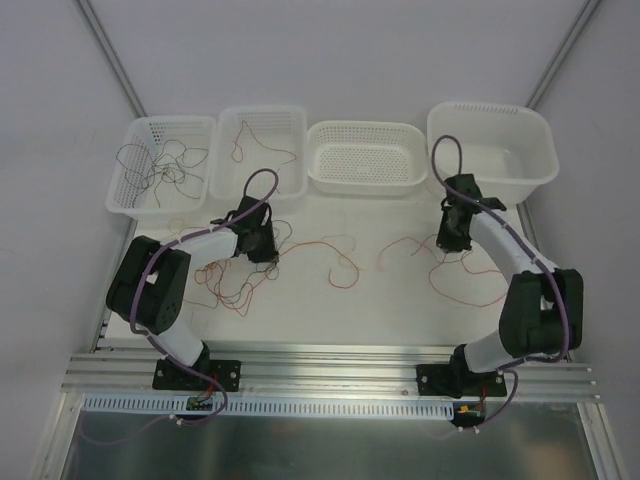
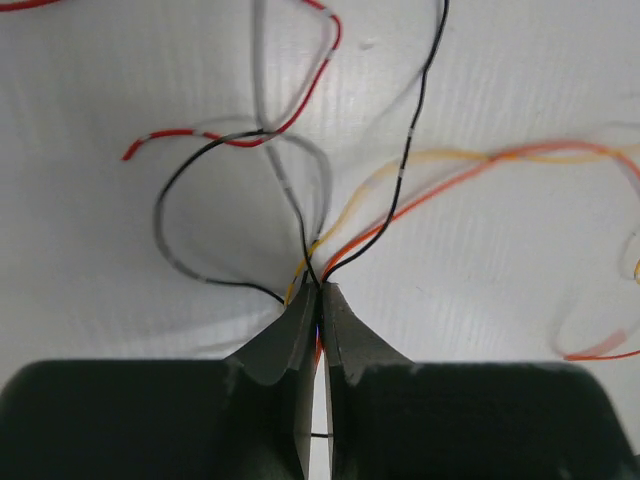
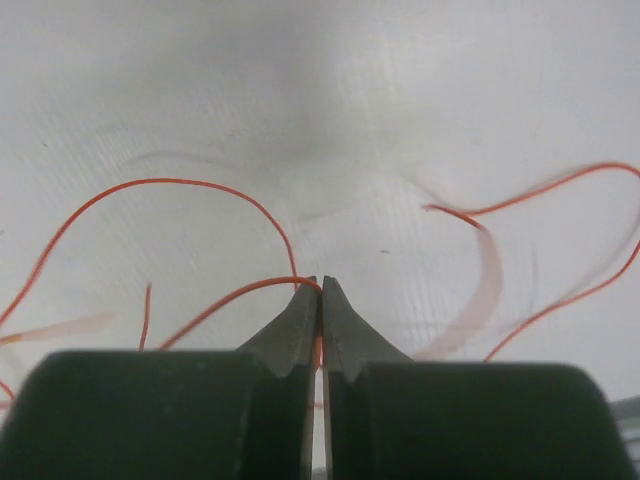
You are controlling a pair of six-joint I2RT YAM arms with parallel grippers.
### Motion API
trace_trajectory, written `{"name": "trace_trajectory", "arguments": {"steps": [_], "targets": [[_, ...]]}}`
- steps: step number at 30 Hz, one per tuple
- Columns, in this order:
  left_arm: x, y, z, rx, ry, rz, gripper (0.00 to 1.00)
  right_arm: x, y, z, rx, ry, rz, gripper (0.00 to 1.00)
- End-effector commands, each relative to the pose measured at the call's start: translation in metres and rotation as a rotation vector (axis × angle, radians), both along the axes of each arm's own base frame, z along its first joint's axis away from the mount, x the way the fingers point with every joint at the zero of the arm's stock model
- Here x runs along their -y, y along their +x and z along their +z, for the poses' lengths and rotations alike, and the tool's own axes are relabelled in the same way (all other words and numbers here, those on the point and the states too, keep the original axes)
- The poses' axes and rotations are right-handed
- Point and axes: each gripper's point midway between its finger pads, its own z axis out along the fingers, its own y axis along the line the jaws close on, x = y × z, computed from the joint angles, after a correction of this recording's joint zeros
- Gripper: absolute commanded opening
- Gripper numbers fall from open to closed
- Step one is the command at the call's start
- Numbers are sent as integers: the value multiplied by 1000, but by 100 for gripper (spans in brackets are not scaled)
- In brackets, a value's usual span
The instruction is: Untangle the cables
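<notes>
Thin cables lie tangled on the white table, with a dark and red knot point(image 1: 238, 288) by the left arm. An orange-red cable point(image 1: 345, 262) runs across the middle toward the right arm. My left gripper point(image 1: 268, 256) is shut at the knot. In the left wrist view its tips point(image 2: 320, 288) pinch a black cable point(image 2: 415, 110), an orange cable point(image 2: 480, 165) and a yellow one point(image 2: 420, 157) together. A red cable point(image 2: 300, 105) loops beyond, untouched. My right gripper point(image 1: 452, 244) is shut too. Its tips point(image 3: 321, 282) clamp a separate red cable point(image 3: 230, 298) low over the table.
Four white baskets line the far side. The leftmost point(image 1: 125, 195) holds dark wires. The second point(image 1: 262, 112) holds a reddish wire. Then come a perforated one point(image 1: 365, 178) and a large one point(image 1: 540, 165). An aluminium rail point(image 1: 330, 368) runs along the near edge.
</notes>
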Motion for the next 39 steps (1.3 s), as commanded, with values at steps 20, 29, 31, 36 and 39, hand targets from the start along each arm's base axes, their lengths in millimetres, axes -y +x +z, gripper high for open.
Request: {"name": "trace_trajectory", "arguments": {"steps": [20, 29, 31, 36, 39], "targets": [[-14, -28, 78, 74, -96, 41, 47, 14, 5, 194, 467, 367, -109, 4], [1, -39, 180, 384, -203, -209, 94, 30, 9, 77, 252, 245, -156, 14], [-2, -43, 193, 453, -189, -258, 96, 33, 16, 59, 213, 230, -162, 14], [-33, -41, 199, 604, -1, -284, 99, 32, 37, 36, 168, 228, -163, 20], [-50, -34, 193, 639, 93, -242, 99, 26, 44, 30, 158, 232, -144, 39]]}}
